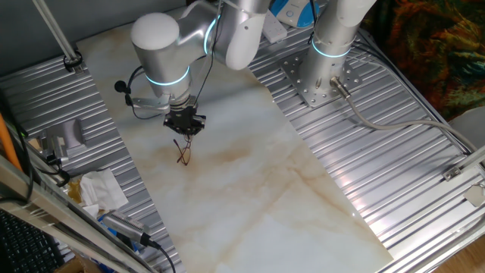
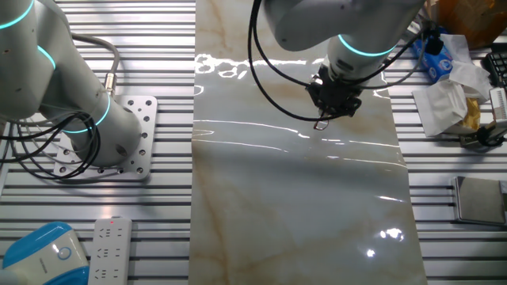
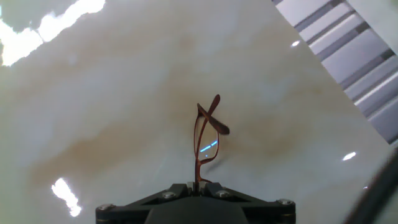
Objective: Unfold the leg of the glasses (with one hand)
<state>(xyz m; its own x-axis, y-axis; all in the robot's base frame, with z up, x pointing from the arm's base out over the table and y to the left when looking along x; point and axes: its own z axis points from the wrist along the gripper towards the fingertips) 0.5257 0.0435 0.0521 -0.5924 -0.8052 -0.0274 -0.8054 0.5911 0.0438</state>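
My gripper (image 3: 198, 184) has its fingers pressed together on the thin wire of the glasses (image 3: 208, 138), which hang from the fingertips above the marble slab (image 1: 250, 189). The reddish-brown frame stands out along my fingers, one clear lens catching a blue glint, the slim arms crossing at the far end. In one fixed view the glasses (image 1: 183, 150) dangle just under my gripper (image 1: 185, 130), towards the slab's edge beside the crumpled paper (image 1: 102, 189), not near any corner.

No legible text, apparently, anywhere.
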